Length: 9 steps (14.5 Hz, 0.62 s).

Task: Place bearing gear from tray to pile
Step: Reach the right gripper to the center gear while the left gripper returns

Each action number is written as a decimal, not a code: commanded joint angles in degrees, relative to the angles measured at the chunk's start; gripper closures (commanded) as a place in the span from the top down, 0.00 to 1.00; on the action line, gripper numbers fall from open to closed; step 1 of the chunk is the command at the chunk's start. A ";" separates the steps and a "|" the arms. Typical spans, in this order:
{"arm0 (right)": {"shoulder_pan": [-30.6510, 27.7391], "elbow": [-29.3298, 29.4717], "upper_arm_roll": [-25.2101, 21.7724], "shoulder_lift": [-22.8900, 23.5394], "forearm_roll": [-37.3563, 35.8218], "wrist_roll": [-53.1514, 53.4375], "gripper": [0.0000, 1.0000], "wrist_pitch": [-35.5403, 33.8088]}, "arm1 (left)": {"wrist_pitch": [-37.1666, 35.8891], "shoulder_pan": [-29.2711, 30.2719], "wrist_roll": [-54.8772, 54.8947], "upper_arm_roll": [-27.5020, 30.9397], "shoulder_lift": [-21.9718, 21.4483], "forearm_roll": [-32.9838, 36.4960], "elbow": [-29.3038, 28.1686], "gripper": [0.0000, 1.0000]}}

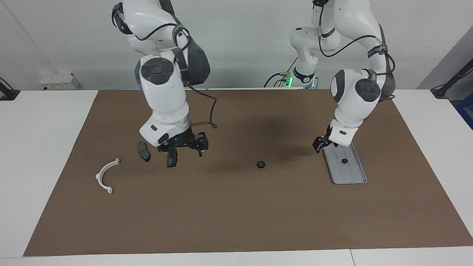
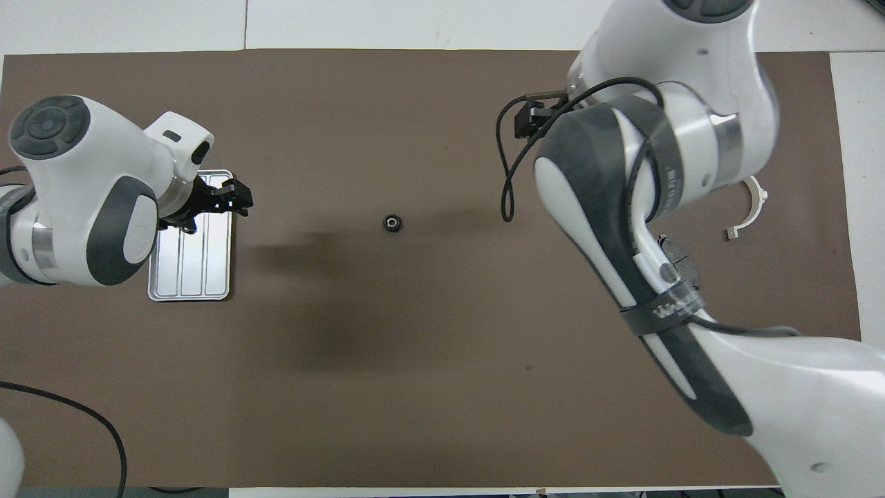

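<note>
Roughly midway through, as a judgement: one bearing gear is out of the tray but has not reached the pile.

A brown mat (image 1: 236, 214) covers most of the table, and both arms reach down over it.

The right gripper (image 1: 183, 147) hangs high with its jaws spread wide and nothing between them. It is over bare mat, off to the side of the pile. The left gripper (image 1: 320, 144) hovers some way up, by the tray's inner long side. It is open, and nothing shows in it.

The pile is three loose parts. A white half-ring bracket (image 1: 105, 175) lies well away from the right gripper, toward the right arm's end of the table. One dark brake pad (image 1: 143, 151) lies well away from that gripper, under the right arm. The second brake pad (image 1: 171, 159) lies on the mat under the same arm, nearer the gripper.

One small black bearing gear (image 1: 261, 164) sits alone on the bare mat between the two grippers, touching neither, apart from the tray and from the pile. A second gear (image 1: 344, 160) rests in the tray, below the left gripper.

What looks left: the lone gear has to be carried on to the pile, and the tray gear has not been lifted.
</note>
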 commanded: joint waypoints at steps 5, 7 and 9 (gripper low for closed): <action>13.23 3.14 -0.04 3.94 -1.89 14.08 1.00 1.09 | 11.88 8.15 13.65 -0.72 -1.81 0.77 -9.08 0.58; 14.63 3.14 0.40 5.08 -1.80 14.08 1.00 1.63 | 13.21 8.33 13.57 -0.63 -0.76 0.77 -9.08 0.57; 16.74 3.22 0.48 7.18 -1.80 14.08 1.00 2.07 | 15.05 8.33 13.30 -0.63 0.65 0.77 -9.17 0.52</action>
